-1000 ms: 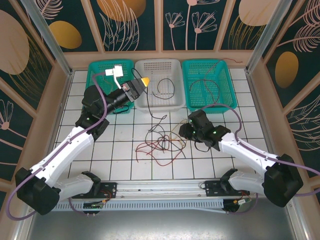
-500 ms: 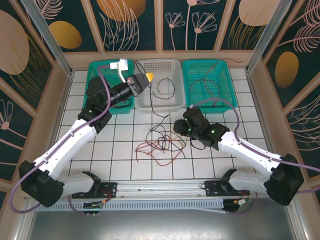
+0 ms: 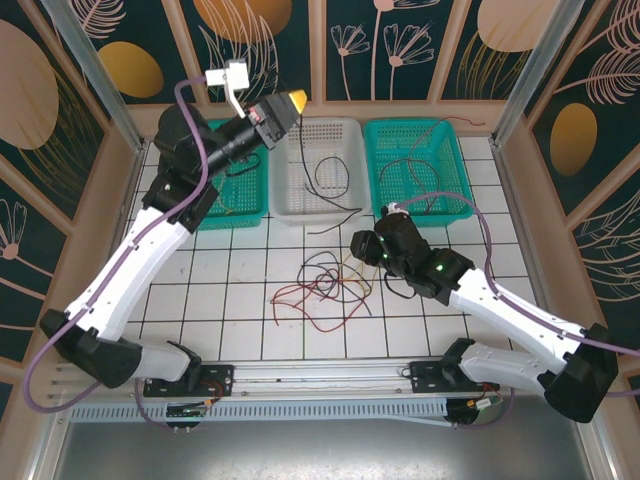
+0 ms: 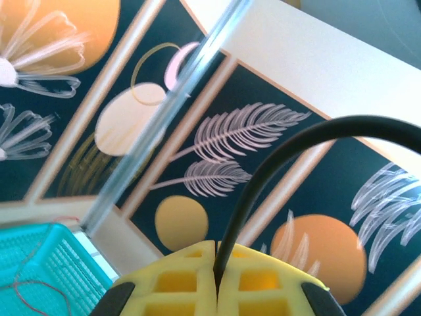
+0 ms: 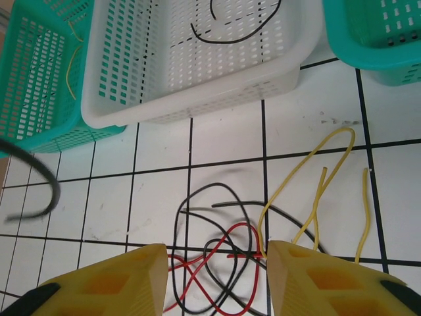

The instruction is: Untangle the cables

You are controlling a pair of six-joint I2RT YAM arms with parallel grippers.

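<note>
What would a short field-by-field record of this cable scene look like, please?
Left gripper: shut on a black cable, high near the back wall
Right gripper: open, low over the tangle
Tangle: red, black and yellow cables on the tiled table
White basket: a black strand lies inside
Left teal basket: a yellow cable inside
Right teal basket: thin cables inside

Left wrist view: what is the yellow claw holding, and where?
The left gripper pinches a black cable in its shut jaws; which stretch is unclear.

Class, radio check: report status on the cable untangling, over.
Left gripper shut on black cable, raised high. Right gripper open over cable tangle on tiles. White basket just beyond.
</note>
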